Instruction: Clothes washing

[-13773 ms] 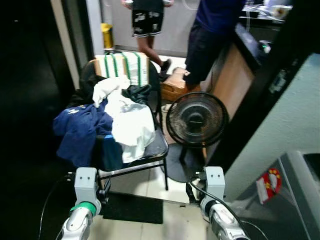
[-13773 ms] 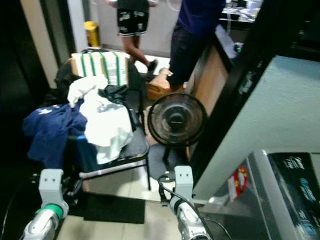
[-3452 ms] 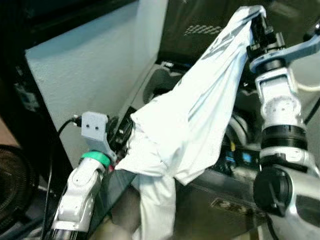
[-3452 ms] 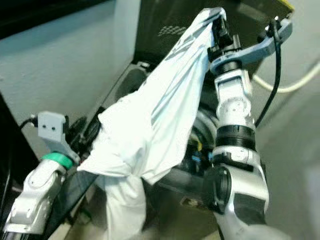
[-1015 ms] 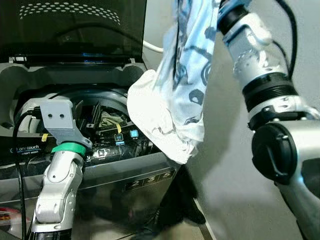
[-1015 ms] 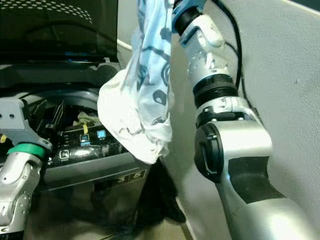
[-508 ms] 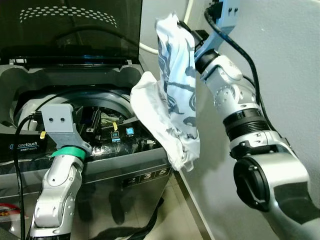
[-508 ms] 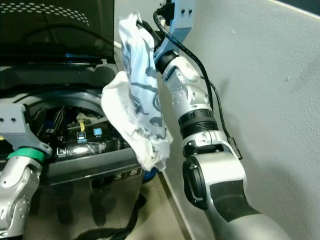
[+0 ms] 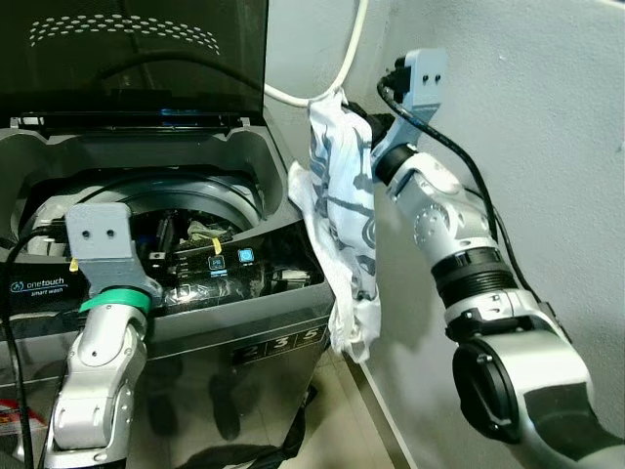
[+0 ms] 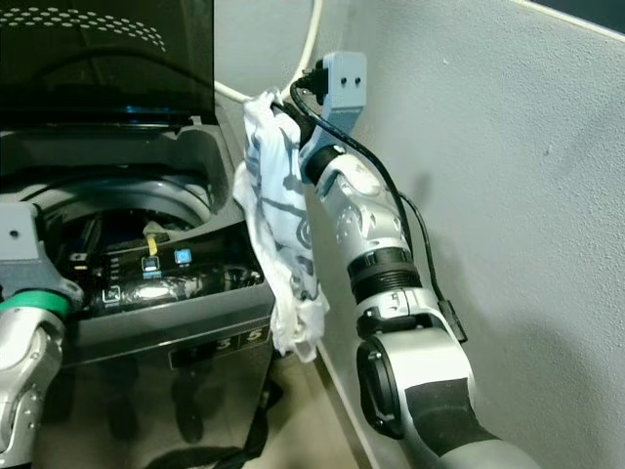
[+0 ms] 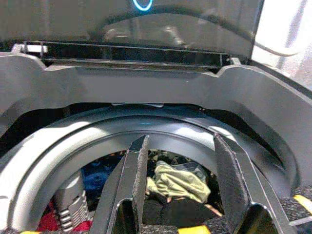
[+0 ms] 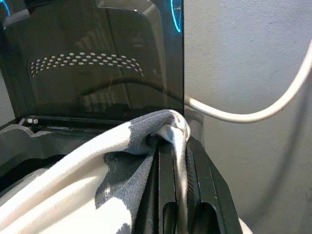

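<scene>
White patterned shirt [image 9: 342, 225] pinched high in right gripper [image 12: 171, 146] beside the washer's [image 9: 244, 322] rim, probably to clear it; left gripper [image 11: 183, 190] spread over the drum [image 11: 73, 146].

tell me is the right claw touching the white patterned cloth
Touching. In the right wrist view the right claw has its black fingers shut on a bunched fold of the white, grey-patterned cloth, which wraps over them.
</scene>
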Controlling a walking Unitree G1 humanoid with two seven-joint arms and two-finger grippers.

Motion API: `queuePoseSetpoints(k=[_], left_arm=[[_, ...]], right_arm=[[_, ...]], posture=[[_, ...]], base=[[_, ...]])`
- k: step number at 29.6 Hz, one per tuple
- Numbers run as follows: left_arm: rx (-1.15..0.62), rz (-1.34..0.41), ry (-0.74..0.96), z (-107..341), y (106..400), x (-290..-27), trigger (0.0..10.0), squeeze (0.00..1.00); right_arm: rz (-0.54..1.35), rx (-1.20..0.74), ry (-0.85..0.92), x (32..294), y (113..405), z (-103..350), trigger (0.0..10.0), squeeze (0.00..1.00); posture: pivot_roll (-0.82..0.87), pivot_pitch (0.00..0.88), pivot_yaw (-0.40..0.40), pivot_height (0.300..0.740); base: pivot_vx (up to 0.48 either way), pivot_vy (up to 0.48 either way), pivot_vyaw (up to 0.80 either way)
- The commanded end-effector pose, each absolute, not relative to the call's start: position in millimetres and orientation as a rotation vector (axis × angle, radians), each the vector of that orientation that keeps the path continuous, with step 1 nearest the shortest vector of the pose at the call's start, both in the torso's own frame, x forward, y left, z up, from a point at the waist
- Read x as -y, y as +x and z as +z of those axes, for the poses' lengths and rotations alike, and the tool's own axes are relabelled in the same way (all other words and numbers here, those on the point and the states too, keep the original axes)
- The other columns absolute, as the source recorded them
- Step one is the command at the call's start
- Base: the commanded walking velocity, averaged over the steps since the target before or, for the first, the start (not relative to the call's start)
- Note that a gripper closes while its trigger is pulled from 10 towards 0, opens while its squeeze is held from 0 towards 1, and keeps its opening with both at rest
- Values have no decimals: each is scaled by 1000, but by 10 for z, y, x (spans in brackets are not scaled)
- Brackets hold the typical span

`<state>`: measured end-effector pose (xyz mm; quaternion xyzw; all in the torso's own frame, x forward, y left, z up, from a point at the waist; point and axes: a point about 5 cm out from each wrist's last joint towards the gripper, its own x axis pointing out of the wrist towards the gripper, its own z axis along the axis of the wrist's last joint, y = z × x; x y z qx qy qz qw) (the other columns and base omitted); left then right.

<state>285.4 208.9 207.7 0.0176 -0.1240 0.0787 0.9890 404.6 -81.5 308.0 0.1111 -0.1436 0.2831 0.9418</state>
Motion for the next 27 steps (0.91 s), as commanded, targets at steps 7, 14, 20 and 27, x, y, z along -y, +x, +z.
queuePoseSetpoints(k=[7, 14, 20, 27], left_arm=[[249, 142, 25, 2106, 2774, -1853, 10000, 0], [252, 140, 11, 2138, 2750, -1799, 10000, 0], [261, 134, 2, 2176, 2742, -1796, 10000, 0], [260, 149, 5, 2188, 2689, -1814, 10000, 0]], right_arm=[[579, 324, 275, 829, 4025, 3075, 10000, 0], [586, 320, 300, 779, 3983, 3058, 10000, 0], [596, 308, 313, 728, 3953, 3013, 10000, 0], [619, 300, 319, 663, 3932, 2995, 10000, 0]], posture=[[149, 25, -149, 740], [149, 25, -149, 740], [168, 13, -156, 740], [181, 13, -171, 740]], base=[[0, 0, 0], [0, 272, 0], [0, 480, 0], [0, 480, 0]])
